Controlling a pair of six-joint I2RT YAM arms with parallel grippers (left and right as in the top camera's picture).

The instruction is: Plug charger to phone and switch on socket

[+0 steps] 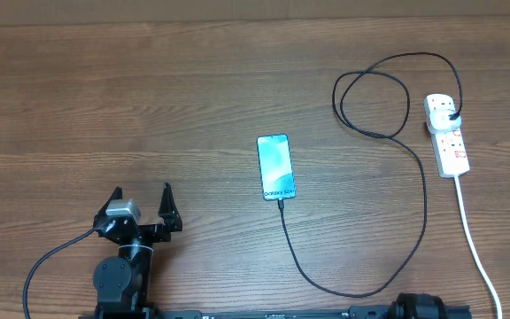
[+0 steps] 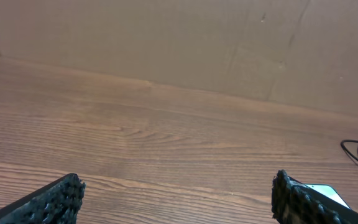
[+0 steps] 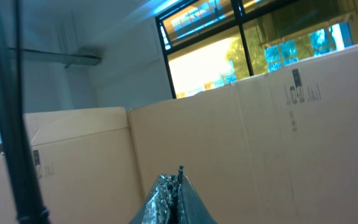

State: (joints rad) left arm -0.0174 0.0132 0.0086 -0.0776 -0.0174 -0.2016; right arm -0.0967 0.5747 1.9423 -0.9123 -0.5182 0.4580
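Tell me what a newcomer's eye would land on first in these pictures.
The phone, its cyan screen lit, lies in the middle of the wooden table and is the brightest thing there. The thin black charger sweeps from the phone's near end in a wide loop to the white socket at the right. At the lower left, the left gripper stands open, apart from all of them.
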